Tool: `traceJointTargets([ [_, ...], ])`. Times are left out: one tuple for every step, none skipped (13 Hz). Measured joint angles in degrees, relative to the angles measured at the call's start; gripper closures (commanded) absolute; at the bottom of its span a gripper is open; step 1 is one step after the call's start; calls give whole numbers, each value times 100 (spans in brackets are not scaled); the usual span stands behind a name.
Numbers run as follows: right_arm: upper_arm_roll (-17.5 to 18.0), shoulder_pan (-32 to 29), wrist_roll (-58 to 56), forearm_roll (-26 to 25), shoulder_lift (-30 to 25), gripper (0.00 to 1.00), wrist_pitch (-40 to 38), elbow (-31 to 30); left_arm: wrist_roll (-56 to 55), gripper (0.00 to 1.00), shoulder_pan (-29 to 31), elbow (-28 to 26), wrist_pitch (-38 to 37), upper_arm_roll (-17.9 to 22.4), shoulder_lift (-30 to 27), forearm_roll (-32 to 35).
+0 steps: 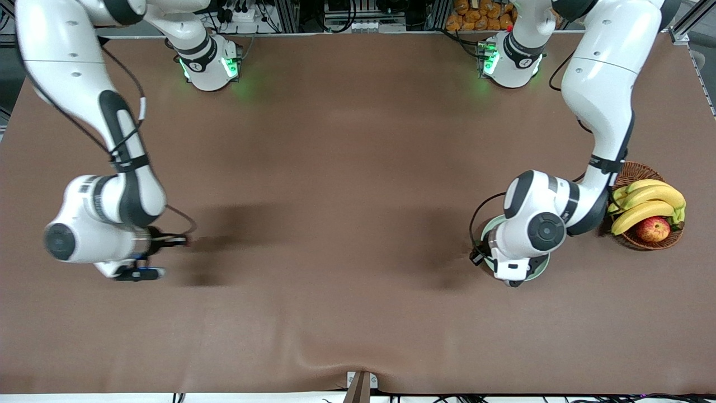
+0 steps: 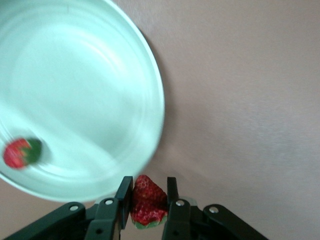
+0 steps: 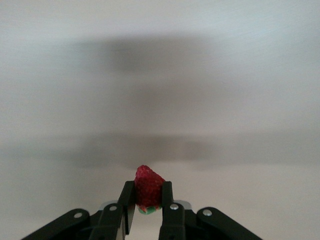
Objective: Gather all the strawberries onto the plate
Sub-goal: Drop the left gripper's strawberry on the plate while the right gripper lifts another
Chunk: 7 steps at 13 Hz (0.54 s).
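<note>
A smooth, matte brown cloth (image 1: pixel 347 184) covers the whole table, with a soft wrinkle along its edge nearest the front camera. On it, at the left arm's end, the round, shallow plate (image 1: pixel 541 267) of glossy pale mint green sits mostly hidden under the left arm's white wrist; just beside it, closer to that end of the table, a brown woven wicker basket (image 1: pixel 643 170) holds curved yellow bananas (image 1: pixel 643 204) and a rounded red-yellow apple (image 1: pixel 653 229). The left gripper (image 2: pixel 150 200) hangs low over the plate's rim, its black fingers pinched on a small, cone-shaped strawberry (image 2: pixel 147 200) with a pitted red skin and a scrap of green top. In the left wrist view a second strawberry (image 2: pixel 21 153), red with a dark green cap, lies inside the plate (image 2: pixel 85 95) near its rim. The right gripper (image 1: pixel 183 241) is over bare cloth at the right arm's end of the table, well apart from the plate, its fingers clamped on a third strawberry (image 3: pixel 148 189), bumpy and pointed.
</note>
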Motion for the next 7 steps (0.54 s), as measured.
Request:
traceJointTargets([
  [10, 357, 601, 453, 4, 100, -17, -2, 361, 100, 109, -13, -63, 7, 0, 0],
  [18, 779, 1267, 887, 9, 100, -13, -4, 704, 100, 252, -21, -93, 8, 0, 0],
  [22, 1186, 1880, 1262, 18, 100, 42, -5, 1000, 99, 390, -25, -102, 7, 0, 0],
  [20, 1564, 2425, 1617, 35, 100, 220, -4, 1217, 85, 488, -31, -106, 6, 0, 0],
  [20, 1887, 2867, 1980, 62, 100, 546, 3, 1343, 54, 540, -43, -110, 5, 0, 0],
  [20, 2179, 3213, 2352, 96, 100, 924, 9, 1460, 12, 551, -60, -119, 5, 0, 0],
  [19, 2442, 3418, 2698, 142, 100, 1318, 15, 1632, 0, 551, -83, -124, 4, 0, 0],
])
